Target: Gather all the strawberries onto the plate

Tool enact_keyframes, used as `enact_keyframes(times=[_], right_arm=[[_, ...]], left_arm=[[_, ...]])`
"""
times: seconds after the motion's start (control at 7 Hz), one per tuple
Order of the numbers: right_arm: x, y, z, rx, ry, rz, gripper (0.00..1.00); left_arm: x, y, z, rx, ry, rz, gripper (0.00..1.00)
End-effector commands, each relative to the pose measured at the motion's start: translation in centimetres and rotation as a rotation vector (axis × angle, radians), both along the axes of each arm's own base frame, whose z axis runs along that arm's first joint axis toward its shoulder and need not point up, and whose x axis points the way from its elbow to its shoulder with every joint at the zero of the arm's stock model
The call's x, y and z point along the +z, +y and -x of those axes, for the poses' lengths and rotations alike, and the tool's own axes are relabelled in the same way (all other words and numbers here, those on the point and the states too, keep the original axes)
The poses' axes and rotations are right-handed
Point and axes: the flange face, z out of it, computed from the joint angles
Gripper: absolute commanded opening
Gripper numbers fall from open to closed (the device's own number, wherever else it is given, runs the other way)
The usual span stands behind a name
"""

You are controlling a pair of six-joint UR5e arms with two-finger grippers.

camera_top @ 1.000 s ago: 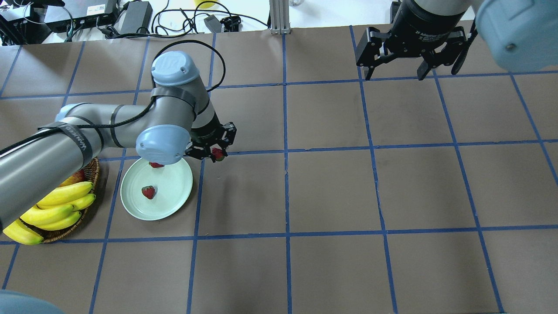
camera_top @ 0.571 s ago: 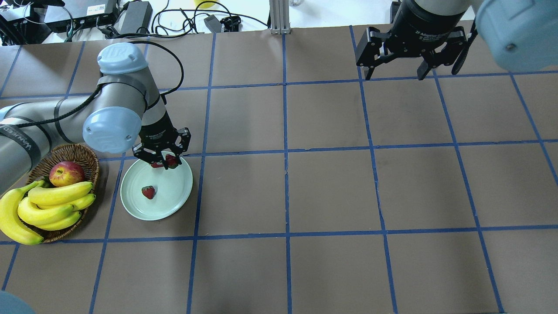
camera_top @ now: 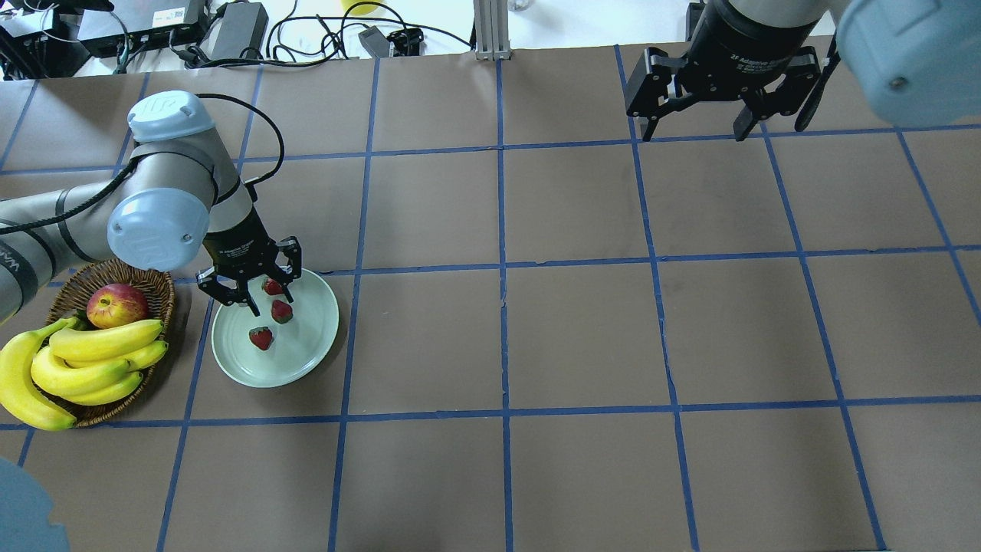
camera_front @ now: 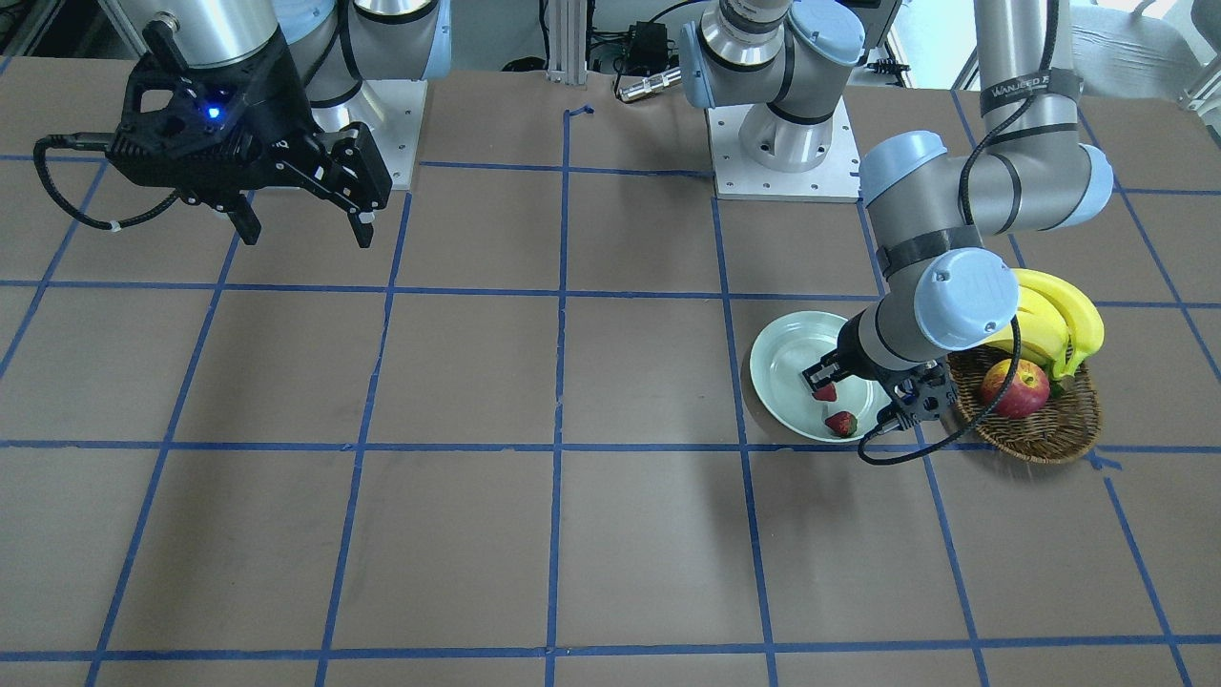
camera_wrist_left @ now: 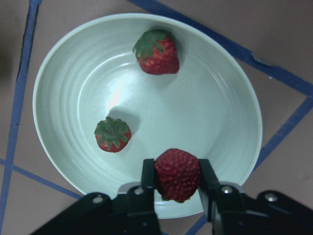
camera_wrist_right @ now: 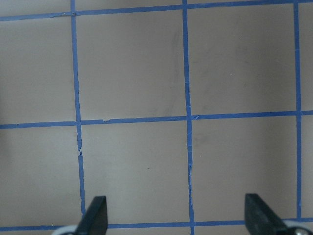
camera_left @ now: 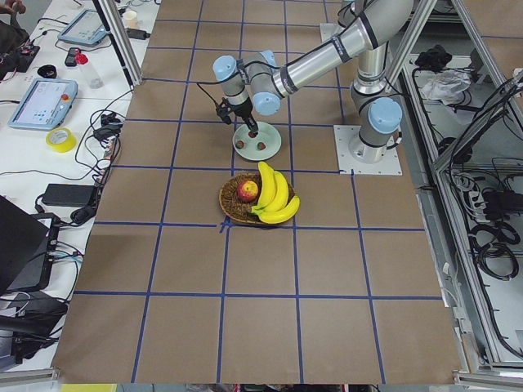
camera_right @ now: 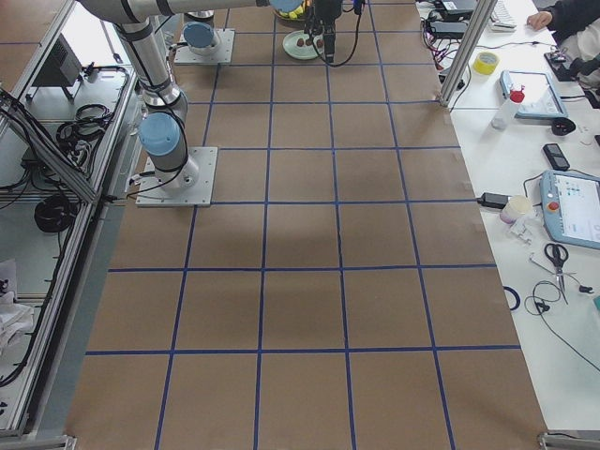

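Wrist view: we log the left hand (camera_wrist_left: 177,176) pinching one strawberry (camera_wrist_left: 176,166) over the plate (camera_wrist_left: 58,88) at its 6 o'clock rim, cap hidden. In the plate, the far berry (camera_wrist_left: 156,51) at 12 o'clock lies cap toward 10, tip toward 4; the near berry (camera_wrist_left: 113,134) at 8 o'clock stands cap-up. The basket (camera_top: 162,285) holds apple (camera_top: 117,304) and bananas (camera_top: 84,360). The right hand (camera_top: 693,132) is spread over the tabletop (camera_top: 575,345).
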Motion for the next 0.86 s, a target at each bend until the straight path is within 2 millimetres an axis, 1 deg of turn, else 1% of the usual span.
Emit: enact_keyframes(times=[0.0,0.14,0.29,0.43,0.57,0.71], right_arm=[[0.0,0.0,0.0,-0.001,0.000,0.000,1.00],[0.0,0.0,0.0,-0.001,0.000,0.000,1.00],[0.0,0.0,0.0,0.000,0.002,-0.001,1.00],[0.0,0.0,0.0,0.000,0.002,-0.001,1.00],[-0.1,0.0,0.0,0.000,0.002,-0.003,1.00],[-0.1,0.0,0.0,0.000,0.002,-0.003,1.00]], left_arm=[[2.9,-1.2,-0.1,-0.004,-0.003,0.078,1.00],[8.7,-3.7,2.3,-0.068,0.034,0.211,1.00],[14.6,-5.1,5.8,-0.117,0.092,0.332,1.00],[18.2,-5.0,8.5,-0.169,0.093,0.395,1.00],[20.2,-4.3,9.8,-0.272,0.099,0.431,1.00],[21.9,-3.2,9.8,-0.428,0.100,0.453,1.00]])
